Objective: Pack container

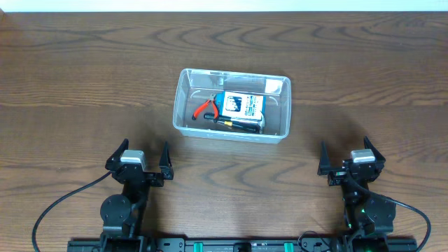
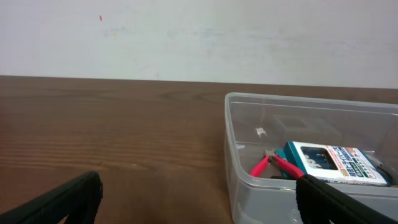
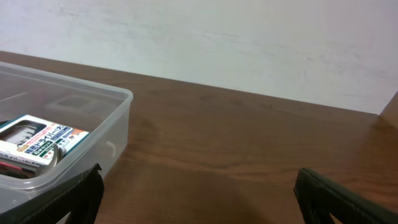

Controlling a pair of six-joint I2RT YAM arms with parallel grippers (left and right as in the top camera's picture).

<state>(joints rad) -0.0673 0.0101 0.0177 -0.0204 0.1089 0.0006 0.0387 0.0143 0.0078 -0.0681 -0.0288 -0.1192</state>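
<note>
The clear plastic container (image 1: 183,105) stands at the middle of the table. Inside it lie red-handled pliers (image 1: 205,108), a blue-and-white box (image 1: 242,105) and a dark tool (image 1: 238,125). My left gripper (image 1: 145,162) is open and empty, near the front edge, left of the container. My right gripper (image 1: 346,160) is open and empty, near the front edge, right of it. In the left wrist view the container (image 2: 249,137) is on the right, with the pliers (image 2: 273,164) and the box (image 2: 333,163) inside. In the right wrist view the container (image 3: 115,134) is on the left.
The wooden table (image 1: 84,84) carries only the container. A pale wall (image 2: 186,37) rises behind its far edge. Cables curve outward from both grippers down to the front edge.
</note>
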